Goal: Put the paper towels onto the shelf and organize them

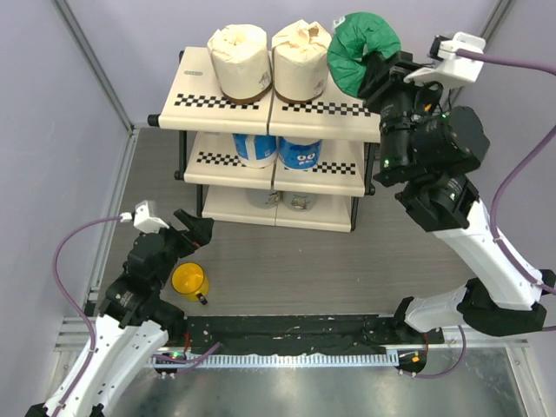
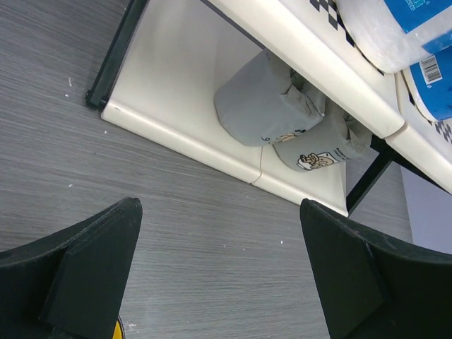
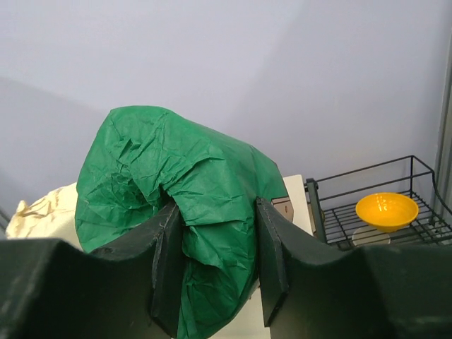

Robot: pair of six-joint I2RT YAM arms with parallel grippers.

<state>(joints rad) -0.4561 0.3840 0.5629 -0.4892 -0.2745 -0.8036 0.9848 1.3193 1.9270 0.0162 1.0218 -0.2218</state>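
Three-tier shelf at the far side of the bench, seen from above and from both wrists.

Right arm: raised to the far right end of the top tier. The right pincer is closed on the green roll, with one finger in its centre hole and one on the outside, pinching the roll's wall. The roll is tilted, with its centre hole facing up and toward the arm. It sits at the right end of the top board, just beside the right-hand cream roll. Whether it rests on the board or hangs just above it cannot be told.

Left arm: low over the near left of the bench. The left pincer is spread wide, holds nothing, and points toward the bottom tier.

Shelf contents:
- Top tier: two cream rolls upright, side by side, at the left and centre.
- Middle tier: two blue-and-white rolls, side by side.
- Bottom tier: two grey rolls, touching and set back under the middle board.

Other items: a yellow mug stands on the bench just beside the left pincer. A black wire rack to the right of the shelf holds an orange bowl.
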